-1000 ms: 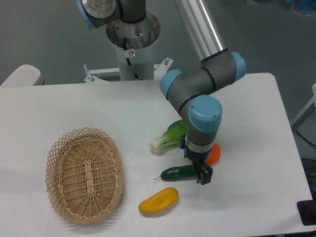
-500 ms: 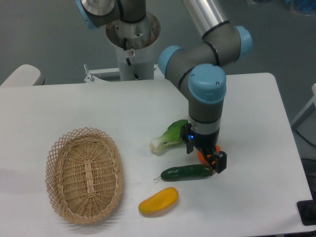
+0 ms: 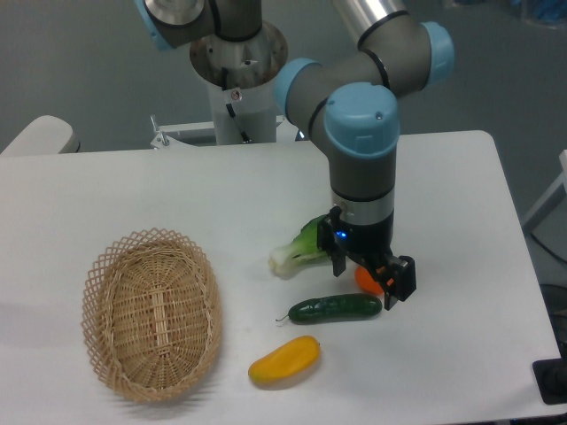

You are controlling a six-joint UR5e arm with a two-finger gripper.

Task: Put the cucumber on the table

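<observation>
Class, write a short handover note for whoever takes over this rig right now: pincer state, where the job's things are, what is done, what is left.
Pincer: open, empty, raised well above the right end of the cucumber.
Cucumber: lying flat on the table, between the bok choy and the yellow fruit, outside the basket. An orange item sits partly hidden behind the pincer.
Done: cucumber placed and released.
Left: finish lifting the arm clear; nothing else appears needed.

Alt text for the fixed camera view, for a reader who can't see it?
A dark green cucumber lies on the white table, with the open gripper well above its right end. Nearby: bok choy, a yellow fruit, and an empty wicker basket.
</observation>
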